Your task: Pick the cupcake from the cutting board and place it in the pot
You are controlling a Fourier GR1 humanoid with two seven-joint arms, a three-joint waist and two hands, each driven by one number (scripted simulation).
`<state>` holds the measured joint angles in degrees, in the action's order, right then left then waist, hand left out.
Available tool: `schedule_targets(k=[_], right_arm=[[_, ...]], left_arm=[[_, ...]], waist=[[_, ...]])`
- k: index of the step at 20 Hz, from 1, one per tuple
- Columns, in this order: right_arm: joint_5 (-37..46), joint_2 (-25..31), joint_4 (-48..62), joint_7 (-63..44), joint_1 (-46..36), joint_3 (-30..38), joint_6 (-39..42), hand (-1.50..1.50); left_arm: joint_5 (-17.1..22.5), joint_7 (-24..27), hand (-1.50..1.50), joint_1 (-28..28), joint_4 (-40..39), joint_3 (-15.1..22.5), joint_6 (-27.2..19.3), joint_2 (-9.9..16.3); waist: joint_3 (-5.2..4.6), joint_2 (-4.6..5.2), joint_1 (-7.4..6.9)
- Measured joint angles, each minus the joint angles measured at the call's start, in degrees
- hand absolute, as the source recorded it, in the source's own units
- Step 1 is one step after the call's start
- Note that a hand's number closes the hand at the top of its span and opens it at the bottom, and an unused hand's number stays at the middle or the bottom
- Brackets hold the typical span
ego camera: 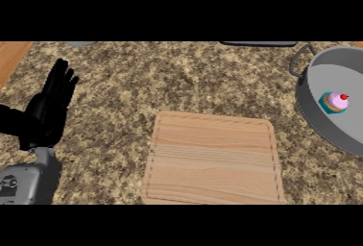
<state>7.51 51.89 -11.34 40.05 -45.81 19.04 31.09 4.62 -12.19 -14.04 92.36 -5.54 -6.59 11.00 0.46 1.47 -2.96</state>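
Note:
A small cupcake point(334, 102) with pink frosting and a red cherry lies inside the grey pot point(312, 113) at the right edge of the head view, near the pot's left wall. The wooden cutting board point(212, 158) sits at the middle bottom with nothing on it. My left hand point(50, 108) rests open at the left edge, fingers straight and pointing up, far from both board and pot. My right hand does not show.
The pot has a wire handle point(299, 58) at its upper left. A dark flat object point(259, 43) and a grey one point(79, 43) peek in at the counter's far edge. A wooden strip point(10, 57) borders the speckled counter at the upper left.

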Motion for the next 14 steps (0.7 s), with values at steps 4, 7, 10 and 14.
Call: schedule_targets(k=[4,7,10,14], right_arm=[[-1.1,2.6,-0.1,-1.9,0.6,0.7,1.9,-1.50],[-1.6,3.6,-0.7,-2.6,1.2,0.9,2.9,-1.50],[-2.1,4.5,-1.3,-3.3,1.9,1.0,3.5,-1.50],[-2.7,5.5,-2.4,-3.9,2.9,1.1,4.3,-1.50]], left_arm=[[0.0,-0.5,0.00,-0.2,0.4,0.1,-0.3,-0.3],[-0.2,-0.2,0.00,-0.1,0.4,0.2,-0.4,-0.4],[-0.2,0.0,0.00,0.0,0.7,0.2,-0.2,-0.3],[0.2,-0.3,0.00,-0.4,0.5,-0.2,0.0,0.0]], waist=[[0.13,0.17,-0.15],[0.19,0.29,-0.22],[0.27,0.36,-0.35],[0.34,0.48,-0.20]])
